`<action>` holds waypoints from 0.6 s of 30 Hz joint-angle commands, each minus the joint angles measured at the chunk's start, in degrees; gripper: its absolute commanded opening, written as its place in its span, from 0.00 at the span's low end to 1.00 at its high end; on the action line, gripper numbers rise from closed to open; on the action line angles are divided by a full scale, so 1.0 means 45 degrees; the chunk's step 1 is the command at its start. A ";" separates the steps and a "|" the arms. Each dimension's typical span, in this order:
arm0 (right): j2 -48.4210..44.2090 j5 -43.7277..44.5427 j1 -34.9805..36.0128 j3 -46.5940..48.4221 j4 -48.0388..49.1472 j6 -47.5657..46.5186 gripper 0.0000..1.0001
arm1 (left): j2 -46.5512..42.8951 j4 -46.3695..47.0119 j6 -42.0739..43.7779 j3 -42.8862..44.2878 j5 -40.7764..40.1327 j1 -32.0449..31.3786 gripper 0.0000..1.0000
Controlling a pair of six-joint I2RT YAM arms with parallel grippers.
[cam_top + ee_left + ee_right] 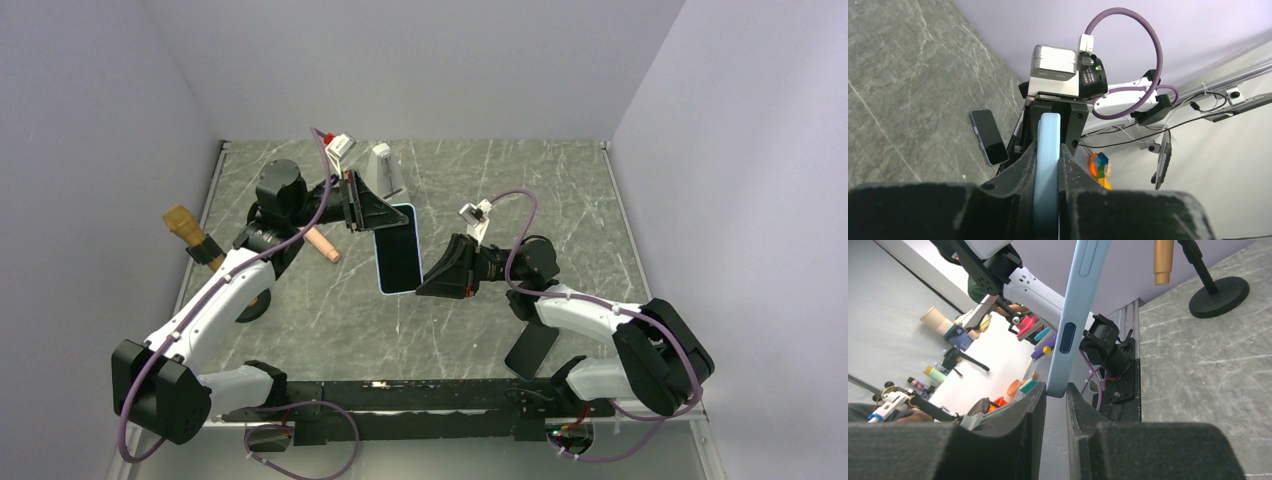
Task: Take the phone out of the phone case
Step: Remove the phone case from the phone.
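Note:
The light blue phone case [398, 250] with a dark screen face showing in it is held up off the table between both arms. My left gripper [372, 214] is shut on its far end; in the left wrist view the case's edge [1048, 132] is clamped between the fingers of the left gripper [1048, 150]. My right gripper [432, 284] is closed on the case's near right corner. In the right wrist view the case [1075, 315] stands edge-on, with its lower corner between the tips of the right gripper [1055, 390].
A second dark phone [531, 349] lies flat on the table by the right arm, also in the left wrist view [989, 136]. A wooden-handled tool [186, 226] on a black round-based stand [255, 305], a pink cylinder [323, 245] and a white wedge [383, 166] are at left and back.

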 commanded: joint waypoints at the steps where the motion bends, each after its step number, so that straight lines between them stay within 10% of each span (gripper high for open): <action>1: 0.0506 0.0005 0.0089 0.0752 0.0946 -0.0250 0.23 | -0.0527 0.1471 -0.0937 0.0083 0.0550 0.0037 0.00; 10: 0.0732 -0.0377 0.0135 0.1299 -0.0199 -0.1947 0.00 | -0.0664 0.2156 -0.1700 0.0574 0.1792 0.0025 0.00; 18: 0.1499 -0.1508 0.0309 0.2402 -0.0581 -0.4771 0.00 | -0.0526 0.8175 -0.6941 -0.0340 0.2892 0.0025 0.00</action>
